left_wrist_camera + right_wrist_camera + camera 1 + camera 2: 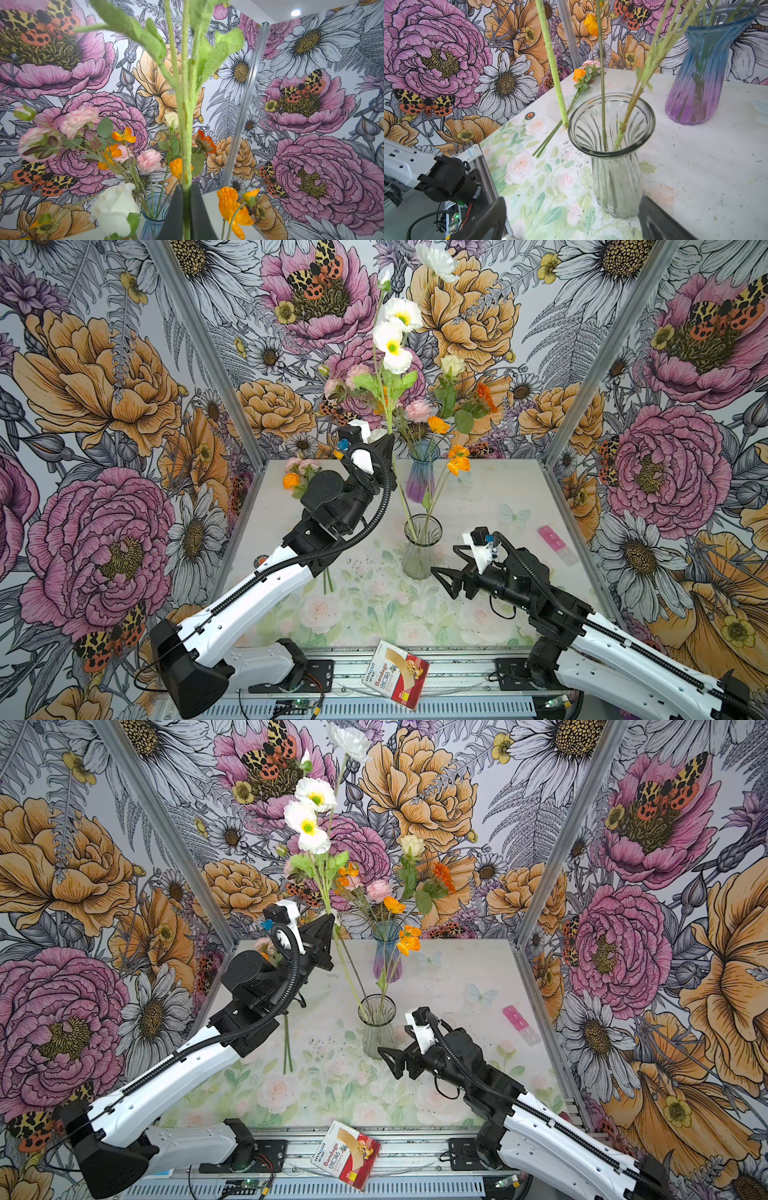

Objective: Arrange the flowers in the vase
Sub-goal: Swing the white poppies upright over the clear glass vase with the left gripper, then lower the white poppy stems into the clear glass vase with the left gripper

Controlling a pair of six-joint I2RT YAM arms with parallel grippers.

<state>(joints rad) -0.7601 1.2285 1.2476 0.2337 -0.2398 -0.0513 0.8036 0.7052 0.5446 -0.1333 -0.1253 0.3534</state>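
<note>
The white flower (392, 344) was clamped in the left gripper (390, 438), stem end at the rim of the clear vase (420, 560) (middle of the tabletop (498, 489), other stems inside). The right gripper (445, 559) was spread wide open beside it.

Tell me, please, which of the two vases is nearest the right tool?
The clear vase: it stands just in front of the right tool, while the blue-purple vase stands farther back by the wall.
</note>
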